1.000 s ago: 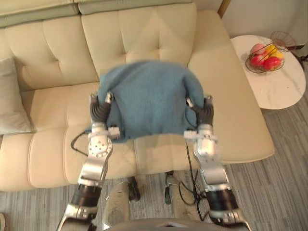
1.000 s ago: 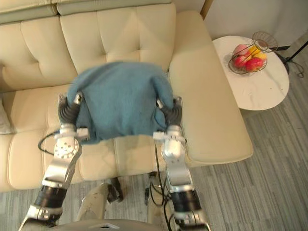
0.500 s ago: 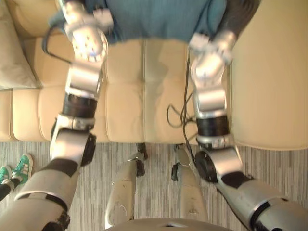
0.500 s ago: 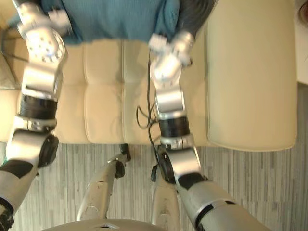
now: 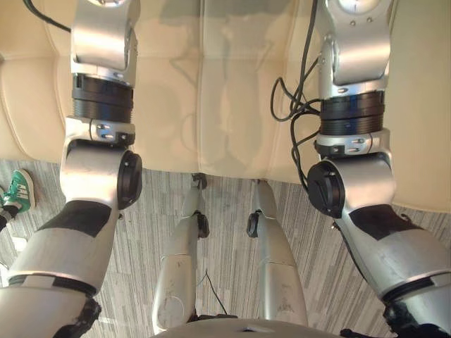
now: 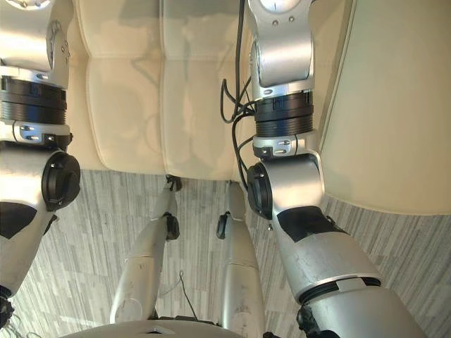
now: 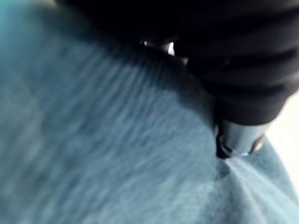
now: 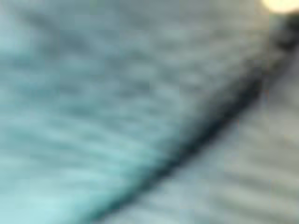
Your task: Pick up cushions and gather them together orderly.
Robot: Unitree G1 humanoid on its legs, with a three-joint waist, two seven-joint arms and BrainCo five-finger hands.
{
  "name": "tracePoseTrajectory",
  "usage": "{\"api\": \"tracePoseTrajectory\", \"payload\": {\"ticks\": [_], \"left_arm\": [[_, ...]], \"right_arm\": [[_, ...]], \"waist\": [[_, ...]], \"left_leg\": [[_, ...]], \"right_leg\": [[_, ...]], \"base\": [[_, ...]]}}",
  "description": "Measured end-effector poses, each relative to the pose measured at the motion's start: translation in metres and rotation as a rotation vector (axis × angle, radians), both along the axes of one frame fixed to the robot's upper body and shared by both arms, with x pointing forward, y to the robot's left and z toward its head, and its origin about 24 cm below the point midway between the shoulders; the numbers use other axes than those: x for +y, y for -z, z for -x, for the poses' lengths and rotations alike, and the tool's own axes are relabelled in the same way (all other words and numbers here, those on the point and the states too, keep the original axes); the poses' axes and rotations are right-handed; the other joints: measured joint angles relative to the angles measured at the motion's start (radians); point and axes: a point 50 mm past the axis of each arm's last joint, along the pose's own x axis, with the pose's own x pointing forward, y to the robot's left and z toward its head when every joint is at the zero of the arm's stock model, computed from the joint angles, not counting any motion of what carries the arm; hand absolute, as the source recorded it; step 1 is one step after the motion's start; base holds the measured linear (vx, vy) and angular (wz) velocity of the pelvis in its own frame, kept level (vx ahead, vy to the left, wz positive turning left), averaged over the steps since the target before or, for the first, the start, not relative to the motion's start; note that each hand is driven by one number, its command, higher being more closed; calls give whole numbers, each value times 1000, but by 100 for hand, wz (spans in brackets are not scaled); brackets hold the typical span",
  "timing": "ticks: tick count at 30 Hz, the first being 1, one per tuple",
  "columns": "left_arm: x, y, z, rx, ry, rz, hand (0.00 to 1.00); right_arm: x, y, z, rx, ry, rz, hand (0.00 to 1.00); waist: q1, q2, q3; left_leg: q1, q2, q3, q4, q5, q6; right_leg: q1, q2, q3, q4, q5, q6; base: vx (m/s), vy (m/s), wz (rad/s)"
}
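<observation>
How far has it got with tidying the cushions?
Early on, I'd judge. In hand: a fuzzy teal-blue fabric cushion lies right against the left hand, and the same fabric shows in the right wrist view. Nothing looks gathered on the cream leather sofa; placing it remains.

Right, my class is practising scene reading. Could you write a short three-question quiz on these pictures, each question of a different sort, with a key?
1. True or false: in the left wrist view, the left hand touches a blue cushion.
2. Multiple choice: the sofa in front of the robot is A) cream, B) red, C) black.
3. Short answer: what colour is the person's shoe on the striped grey floor, at the left edge of the left eye view?

Key: 1 true; 2 A; 3 green, with white trim.
</observation>
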Motion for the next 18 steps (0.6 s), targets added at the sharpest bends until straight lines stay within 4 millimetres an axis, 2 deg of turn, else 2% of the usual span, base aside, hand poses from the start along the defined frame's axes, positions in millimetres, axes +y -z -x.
{"api": "tracePoseTrajectory", "payload": {"ticks": [1,3,5,6,9,11,13,18], "left_arm": [[7,18,-7,52,-12,11,0],[17,69,-18,179,-21,69,0],[24,97,-23,250,-25,111,0],[29,108,-24,278,-26,136,0],[41,136,-25,345,-29,186,0],[45,147,-25,372,-20,210,0],[47,153,-25,385,-1,222,0],[64,147,-15,326,-23,198,0]], "right_arm": [[-2,18,-9,64,4,8,0],[-10,62,-27,233,9,14,0],[-16,85,-33,311,23,3,0],[-20,92,-31,315,20,-21,0],[-33,88,-16,236,24,-59,0],[-46,94,-14,234,34,-81,0],[-58,111,-15,283,38,-79,0],[-71,152,-16,393,34,-78,0]], "waist": [[-9,-2,3],[-16,-4,4],[-19,-14,11],[-22,-23,18],[-44,-36,28],[-48,-48,37],[-48,-50,38],[-49,-50,38]], "left_leg": [[0,2,2,0,0,0],[7,8,19,0,0,-10],[14,13,27,1,-3,-14],[19,16,34,3,-3,-14],[29,23,49,11,-8,-17],[52,28,53,32,-25,-16],[68,37,53,78,-53,-17],[83,56,53,168,-105,-15]], "right_leg": [[-1,3,7,0,-9,7],[-1,11,20,0,-10,7],[0,18,32,0,-3,-1],[0,22,39,0,-3,-1],[7,28,48,0,0,-3],[34,32,62,0,0,-3],[70,35,69,0,-2,-1],[121,42,79,0,-21,16]], "base": [[48,83,-6],[61,91,-15],[62,70,-20],[75,65,-22],[63,55,-14],[24,50,-14],[-33,39,-12],[-36,38,-9]]}}
